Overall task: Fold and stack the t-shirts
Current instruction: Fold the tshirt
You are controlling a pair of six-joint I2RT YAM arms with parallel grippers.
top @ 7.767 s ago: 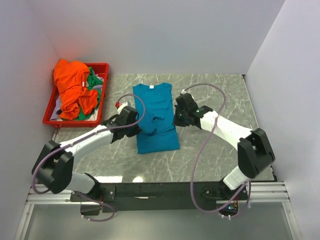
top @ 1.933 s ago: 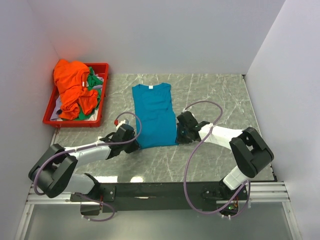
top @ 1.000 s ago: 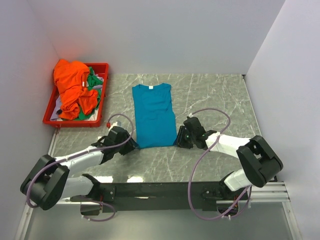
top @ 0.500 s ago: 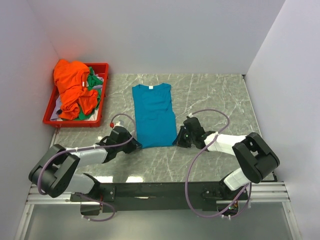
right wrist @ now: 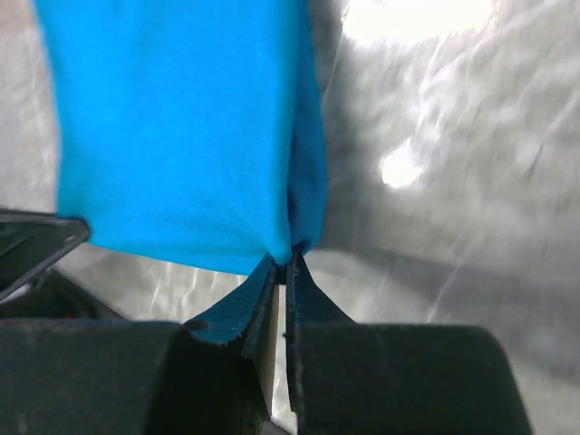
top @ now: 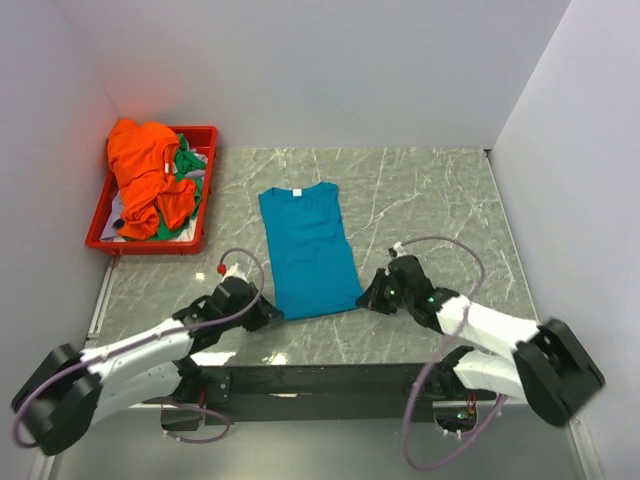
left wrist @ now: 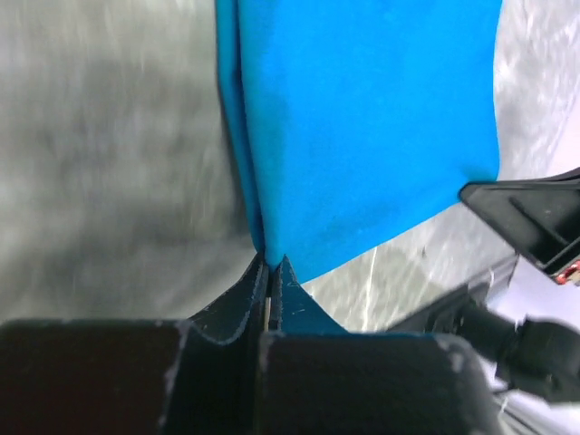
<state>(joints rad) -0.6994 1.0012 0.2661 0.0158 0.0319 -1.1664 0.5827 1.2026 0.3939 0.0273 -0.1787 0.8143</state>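
At the frame's centre the teal-blue t-shirt [top: 305, 250] lies flat on the bench [top: 430, 200], its lower-left corner pinched in the left claw [top: 270, 316] and its lower-right corner in the right claw [top: 367, 299], both clamped tight.

White links [top: 140, 352], black joints [top: 548, 366], looping purple cables [top: 440, 242]; black end effectors [top: 272, 316] [top: 366, 301].

We see the teal-blue t-shirt [top: 305, 252] lying flat on the table [top: 430, 200]. It is folded into a long, narrow shape, with the neck at the far end. The left gripper [left wrist: 269, 272] pinches its near left corner, and the right gripper [right wrist: 283, 267] pinches its near right corner. The orange t-shirt [top: 140, 170] sits bunched up in the red tray [top: 208, 185]. The green t-shirt [top: 186, 163] peeks out beside it.
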